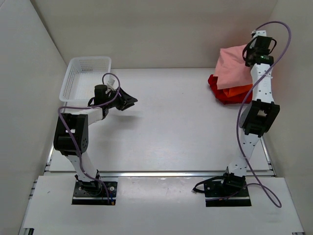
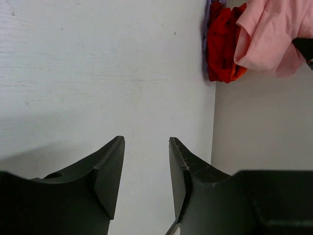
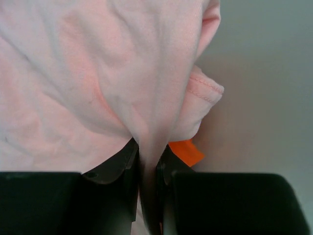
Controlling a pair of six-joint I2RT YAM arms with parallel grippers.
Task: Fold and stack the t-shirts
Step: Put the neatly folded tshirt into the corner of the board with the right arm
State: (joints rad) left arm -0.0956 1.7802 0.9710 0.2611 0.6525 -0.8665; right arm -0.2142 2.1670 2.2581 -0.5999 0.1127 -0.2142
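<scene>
Evidently the right gripper (image 3: 146, 164) is pinching a fold of the salmon-pink t-shirt (image 1: 234, 67) between nearly closed jaws. It is holding the shirt raised at the table's (image 1: 176, 122) far right corner, probably to lay it on the red t-shirt (image 1: 220, 93) and orange t-shirt (image 1: 240, 90) bunched beneath. The left gripper (image 2: 145, 147) is hovering empty beside the white basket (image 1: 73, 81) with jaws partly apart, likely waiting to take a second corner.
</scene>
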